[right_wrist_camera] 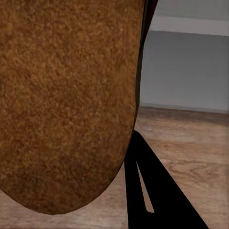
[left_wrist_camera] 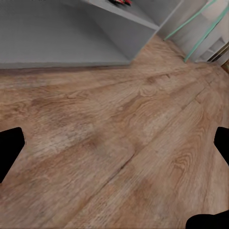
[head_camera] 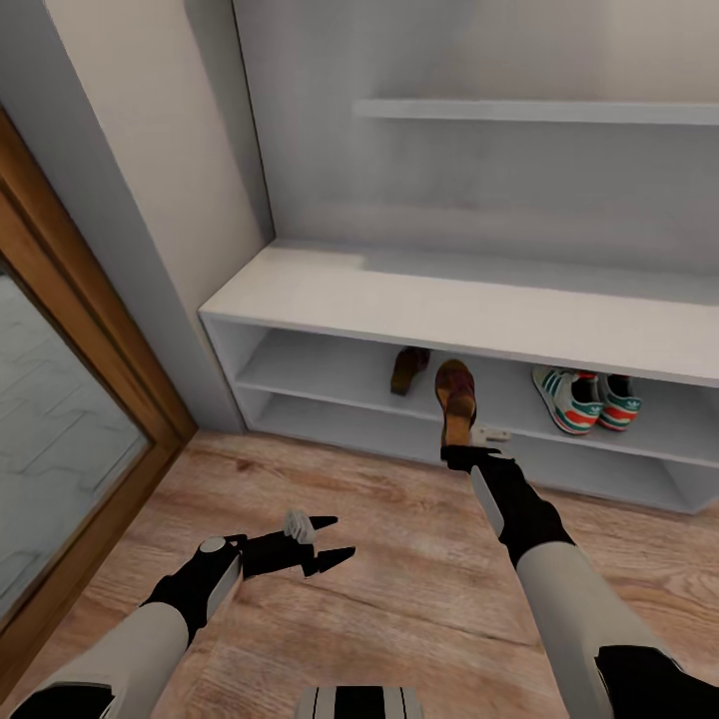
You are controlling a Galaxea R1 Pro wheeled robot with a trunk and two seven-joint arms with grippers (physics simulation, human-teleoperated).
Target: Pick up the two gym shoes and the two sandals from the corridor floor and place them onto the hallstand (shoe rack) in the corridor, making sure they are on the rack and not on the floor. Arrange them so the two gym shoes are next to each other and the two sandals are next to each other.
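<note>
At the front edge of the hallstand [head_camera: 469,310], your right gripper [head_camera: 461,449] holds the second sandal [head_camera: 455,397] by its heel end, toe pointing into the middle tier; the right wrist view has its tan underside [right_wrist_camera: 67,100] close against the lens, with one dark finger [right_wrist_camera: 148,191] beside it. Judging by how the sandal hangs clear of the corridor floor [head_camera: 399,559], the jaws are clamped on it, though the pads themselves are hidden.

The first sandal [head_camera: 408,368] already lies on that same tier, just toward the door-frame side of the one you carry. The two gym shoes [head_camera: 586,399] sit together on the tier as well, further along the hallstand on the far side from the door frame.

To finish this step well, push the sandal deeper until its whole sole is over the shelf board, not overhanging the front lip. Steer it slightly toward the first sandal so the pair end up side by side, and stay away from the gym shoes. Lower it flat before you let go; released tilted, it may tip off onto the floor.

Your left gripper [head_camera: 325,544] hovers low over the floor, well back from the hallstand, fingers spread and carrying nothing. Leave it there.
</note>
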